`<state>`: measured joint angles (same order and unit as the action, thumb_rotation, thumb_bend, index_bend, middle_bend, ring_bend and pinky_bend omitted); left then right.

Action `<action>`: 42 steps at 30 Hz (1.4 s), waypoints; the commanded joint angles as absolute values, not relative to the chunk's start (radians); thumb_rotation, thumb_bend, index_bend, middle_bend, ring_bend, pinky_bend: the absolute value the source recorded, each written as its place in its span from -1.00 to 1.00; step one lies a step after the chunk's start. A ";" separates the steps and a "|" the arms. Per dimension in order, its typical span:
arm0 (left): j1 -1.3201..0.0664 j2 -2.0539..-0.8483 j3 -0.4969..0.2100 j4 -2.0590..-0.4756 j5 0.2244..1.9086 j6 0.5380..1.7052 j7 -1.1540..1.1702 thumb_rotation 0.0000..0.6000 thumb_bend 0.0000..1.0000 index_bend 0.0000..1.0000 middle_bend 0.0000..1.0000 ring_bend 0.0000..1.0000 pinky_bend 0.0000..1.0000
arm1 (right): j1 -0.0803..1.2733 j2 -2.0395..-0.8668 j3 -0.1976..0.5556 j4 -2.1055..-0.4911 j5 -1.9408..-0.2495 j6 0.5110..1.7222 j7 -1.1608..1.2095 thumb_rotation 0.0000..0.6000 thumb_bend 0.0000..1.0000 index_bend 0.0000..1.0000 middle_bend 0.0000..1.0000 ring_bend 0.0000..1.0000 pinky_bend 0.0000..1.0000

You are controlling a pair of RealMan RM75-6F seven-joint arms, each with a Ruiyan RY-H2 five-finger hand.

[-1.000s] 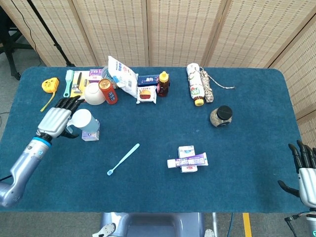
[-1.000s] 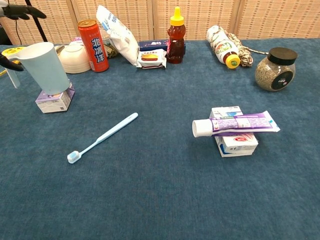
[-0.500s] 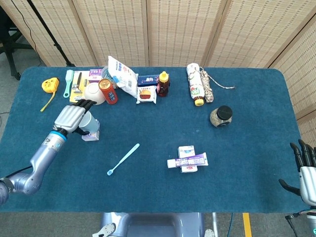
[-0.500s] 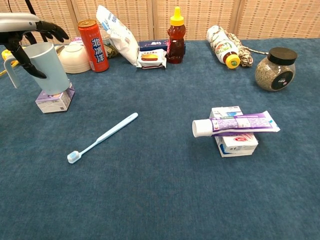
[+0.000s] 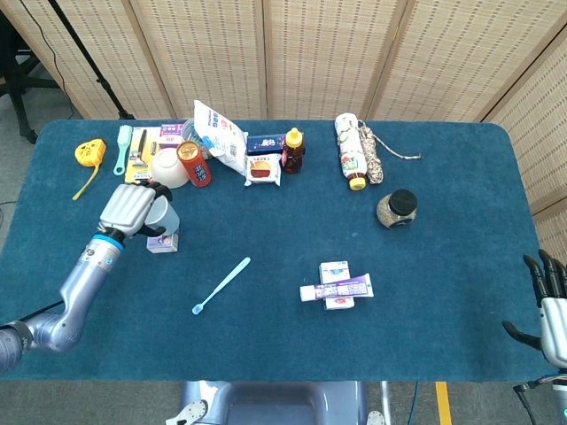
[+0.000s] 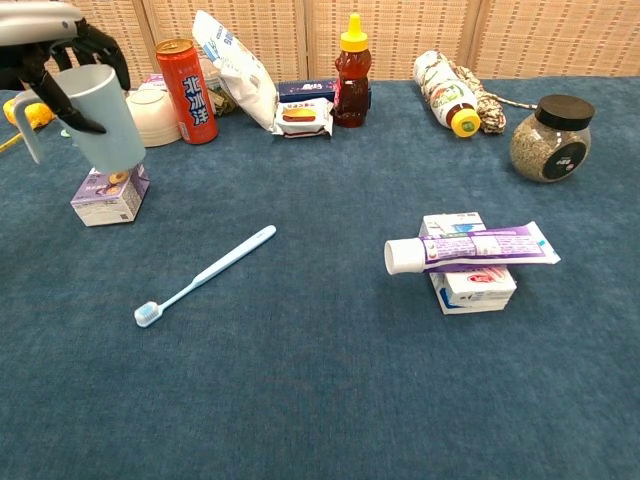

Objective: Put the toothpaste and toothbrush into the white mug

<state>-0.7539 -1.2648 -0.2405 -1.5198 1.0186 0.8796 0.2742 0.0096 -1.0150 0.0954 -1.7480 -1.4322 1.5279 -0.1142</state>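
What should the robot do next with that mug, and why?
Probably lift the white mug clear and carry it toward the toothbrush: the left hand already grips it above the small box, tilted.

A big blue desk (image 5: 443, 292) held many things. A toothbrush (image 6: 204, 275) lay flat on it. A red can (image 6: 186, 77), a honey bottle (image 6: 351, 70) and a jar (image 6: 551, 138) stood at the back.

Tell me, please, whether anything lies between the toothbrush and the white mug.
Nothing visible does. The toothbrush lies on bare blue cloth, and the stretch up to the mug, which the left robot hand grips above a small box, holds no other object.
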 commanded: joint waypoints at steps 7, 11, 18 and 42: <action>-0.849 -1.334 -0.292 -1.544 1.060 0.927 0.337 1.00 -0.47 -0.25 -0.26 -0.39 -0.13 | 0.014 -1.013 0.097 -1.745 -1.422 1.518 -0.109 1.00 -1.00 -1.00 -1.00 -1.00 -1.00; -0.924 -1.437 -0.286 -1.461 1.046 0.888 0.395 1.00 -0.47 -0.26 -0.26 -0.40 -0.14 | 0.016 -1.013 0.100 -1.740 -1.412 1.512 -0.104 1.00 -1.00 -1.00 -1.00 -1.00 -1.00; -0.995 -1.578 -0.281 -1.335 1.035 0.847 0.388 1.00 -0.47 -0.27 -0.30 -0.44 -0.13 | 0.018 -1.012 0.101 -1.734 -1.403 1.504 -0.101 1.00 -1.00 -1.00 -1.00 -1.00 -1.00; -1.046 -1.700 -0.267 -1.230 0.923 0.799 0.425 1.00 -0.49 -0.99 -1.00 -1.00 -0.40 | 0.016 -1.007 0.104 -1.728 -1.392 1.509 -0.086 1.00 -1.00 -1.00 -1.00 -1.00 -1.00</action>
<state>-1.0460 -1.7071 -0.2672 -1.2215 0.9297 0.8033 0.4209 0.0155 -1.0071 0.1039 -1.7284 -1.3922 1.5086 -0.0856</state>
